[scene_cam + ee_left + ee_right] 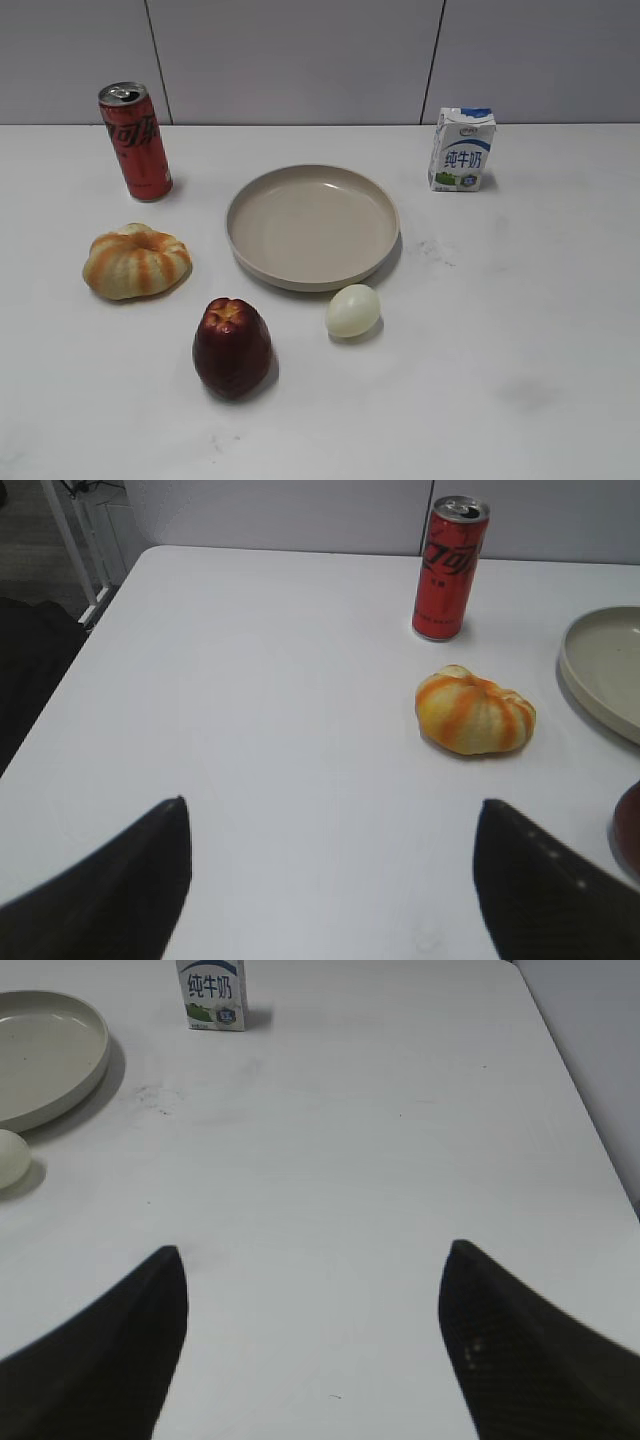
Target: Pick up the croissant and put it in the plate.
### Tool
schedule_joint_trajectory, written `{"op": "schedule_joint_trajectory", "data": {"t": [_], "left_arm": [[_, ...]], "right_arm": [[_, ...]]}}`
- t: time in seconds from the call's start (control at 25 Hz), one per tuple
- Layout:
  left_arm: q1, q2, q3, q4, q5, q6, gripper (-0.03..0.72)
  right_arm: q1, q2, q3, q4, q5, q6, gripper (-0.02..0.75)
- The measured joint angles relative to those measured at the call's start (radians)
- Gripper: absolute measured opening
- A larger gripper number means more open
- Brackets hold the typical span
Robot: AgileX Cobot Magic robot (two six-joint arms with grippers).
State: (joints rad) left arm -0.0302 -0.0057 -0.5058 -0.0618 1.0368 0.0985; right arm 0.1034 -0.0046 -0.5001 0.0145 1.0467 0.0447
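Note:
The croissant (136, 261), a ridged bun with orange-brown and cream stripes, lies on the white table left of the plate (312, 226). The round beige plate holds nothing. In the left wrist view the croissant (474, 710) lies ahead and to the right of my left gripper (330, 805), which is open and empty; the plate's rim (596, 670) shows at the right edge. My right gripper (315, 1250) is open and empty over bare table, with the plate (50, 1055) far to its upper left. Neither gripper shows in the exterior view.
A red soda can (135, 141) stands behind the croissant. A dark red apple (232, 347) and a pale egg (353, 310) sit in front of the plate. A milk carton (461, 149) stands at the back right. The table's left edge (70, 670) is near the left gripper.

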Motion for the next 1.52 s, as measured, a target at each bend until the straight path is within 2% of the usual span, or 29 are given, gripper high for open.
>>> {"op": "schedule_joint_trajectory", "data": {"t": [0.64,0.8,0.92,1.08,1.24,1.52], "left_arm": [[0.000,0.032,-0.007,0.000,-0.012,0.000,0.633],[0.000,0.149,-0.033,-0.003,-0.211,0.000,0.631],[0.000,0.294,-0.036,-0.025,-0.400,0.000,0.631],[0.000,0.565,-0.043,-0.100,-0.532,0.000,0.631],[-0.015,0.873,-0.102,-0.188,-0.515,0.055,0.631],[-0.117,1.328,-0.332,-0.213,-0.431,0.083,0.631]], "right_arm": [[0.000,0.000,0.000,0.000,0.000,0.000,0.593],[0.000,0.000,0.000,0.000,0.000,0.000,0.593],[0.000,0.000,0.000,0.000,0.000,0.000,0.593],[0.000,0.000,0.000,0.000,0.000,0.000,0.593],[0.000,0.000,0.000,0.000,0.000,0.000,0.593],[0.000,0.000,0.000,0.000,0.000,0.000,0.593]]}}
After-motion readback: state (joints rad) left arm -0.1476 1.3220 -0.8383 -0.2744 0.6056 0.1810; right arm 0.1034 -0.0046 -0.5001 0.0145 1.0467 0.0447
